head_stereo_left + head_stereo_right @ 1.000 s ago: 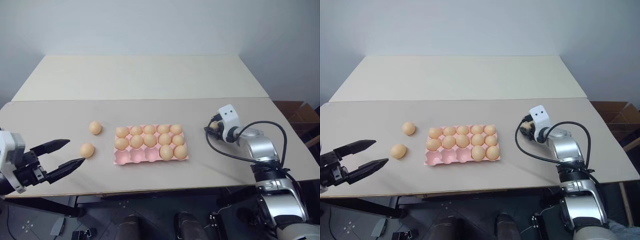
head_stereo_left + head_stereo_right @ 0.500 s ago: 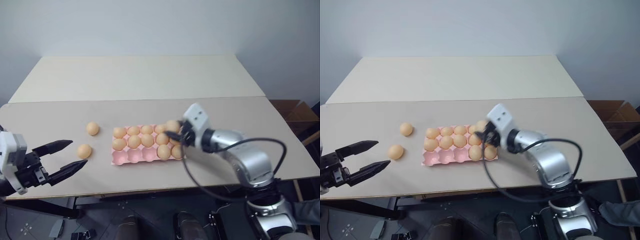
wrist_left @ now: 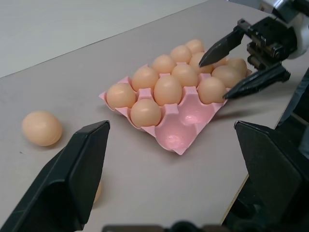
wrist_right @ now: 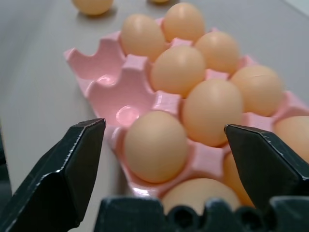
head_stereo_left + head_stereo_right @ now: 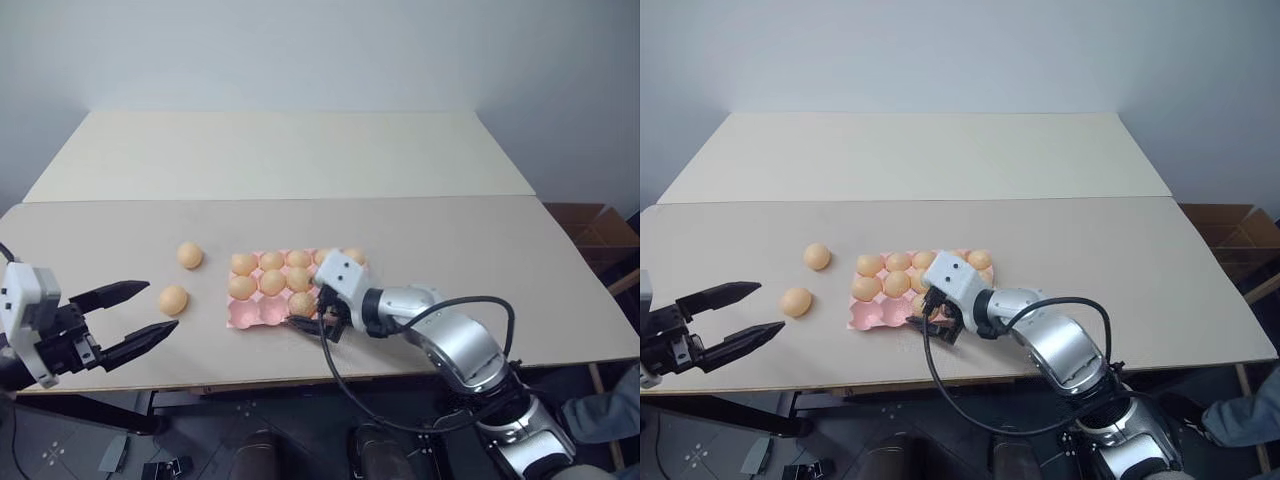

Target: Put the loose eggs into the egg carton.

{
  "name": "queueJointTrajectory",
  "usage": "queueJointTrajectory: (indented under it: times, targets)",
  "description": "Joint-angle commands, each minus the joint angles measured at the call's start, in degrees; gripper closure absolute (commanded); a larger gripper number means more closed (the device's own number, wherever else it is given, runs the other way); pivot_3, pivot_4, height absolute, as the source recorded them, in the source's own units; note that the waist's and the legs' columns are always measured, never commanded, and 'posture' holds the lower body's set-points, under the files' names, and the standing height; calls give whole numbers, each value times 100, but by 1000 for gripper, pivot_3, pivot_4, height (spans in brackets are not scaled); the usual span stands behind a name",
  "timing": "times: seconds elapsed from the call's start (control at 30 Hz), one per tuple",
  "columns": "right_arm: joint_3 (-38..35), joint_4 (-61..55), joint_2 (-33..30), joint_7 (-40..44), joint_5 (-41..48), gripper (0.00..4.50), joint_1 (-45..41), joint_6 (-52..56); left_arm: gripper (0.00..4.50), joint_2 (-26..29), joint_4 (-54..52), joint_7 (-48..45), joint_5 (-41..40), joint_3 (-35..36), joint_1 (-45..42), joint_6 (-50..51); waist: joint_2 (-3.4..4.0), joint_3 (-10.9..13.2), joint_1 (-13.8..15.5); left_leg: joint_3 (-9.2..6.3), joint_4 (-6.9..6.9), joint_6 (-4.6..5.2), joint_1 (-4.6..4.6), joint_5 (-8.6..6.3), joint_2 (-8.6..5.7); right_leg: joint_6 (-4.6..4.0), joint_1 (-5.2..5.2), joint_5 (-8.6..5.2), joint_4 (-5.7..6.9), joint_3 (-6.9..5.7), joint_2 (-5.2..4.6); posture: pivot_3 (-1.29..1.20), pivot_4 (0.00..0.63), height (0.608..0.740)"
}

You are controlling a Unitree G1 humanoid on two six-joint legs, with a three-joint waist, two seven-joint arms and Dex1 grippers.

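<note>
Eggs fill most of the egg carton (image 5: 243, 316), a pink tray sitting near the front edge of the table (image 5: 300, 160), about midway along it. Its two cups at the front left corner are bare pink; the egg (image 4: 155, 146) in the next front cup sits right between the spread black fingers of the right gripper (image 5: 307, 311), which hovers low over the front row with nothing pinched. In the right wrist view neither finger (image 4: 67, 169) touches that egg. The silver arm reaches in from the table's front right, crossing over the right end of the tray and hiding the cups there.

Two loose eggs lie on the bare tabletop left of the carton, well apart from it. One egg (image 5: 190, 255) is level with the tray's back row; the other egg (image 5: 173, 299) is nearer the front edge, just beyond the tips of the left gripper (image 5: 148, 312). That gripper hangs at the front left of the table, its fingers wide apart and empty, pointing toward the near egg without touching it.
</note>
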Motion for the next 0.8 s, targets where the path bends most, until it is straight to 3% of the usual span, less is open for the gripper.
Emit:
queueJointTrajectory:
  times: [0.03,0.23,0.43,0.57,0.67,0.8]
  targets:
    - [-1043,-626,-370,331,502,38,-6,-36,0,55,-26,19,49,39,-46,-135,0,0,8,0,0,0,-2,0,-1,1,0,1,-2,0,-1,0,150,740]
    - [-2606,-408,-1538,1623,1160,38,903,-1096,0,-46,65,2,163,243,151,-188,-3,-1,7,-2,-2,3,-3,-4,-1,7,10,-1,-20,-5,-1,0,150,740]
    - [-3332,378,-2425,2821,1215,38,1892,-2405,0,-203,166,189,363,300,299,-291,-5,-1,-17,-1,-2,4,14,-4,-1,8,25,-24,-19,-2,0,0,150,740]
    - [-3394,557,-2450,2795,1244,38,1997,-2571,0,-134,8,897,230,204,226,436,-6,1,-22,-1,-2,5,38,-3,4,17,42,-35,-12,3,3,0,150,740]
    - [-3340,524,-2384,2721,1271,38,1958,-2590,0,-173,-218,2131,455,-238,-209,1193,-6,1,9,-4,-1,4,44,-2,3,19,46,-34,-8,4,3,0,150,740]
    - [-3250,513,-2397,2718,1245,38,1910,-2630,0,-614,-420,3742,742,-1001,-952,2227,-6,0,59,-8,-1,3,42,-1,-3,40,52,-20,-13,8,0,0,150,740]
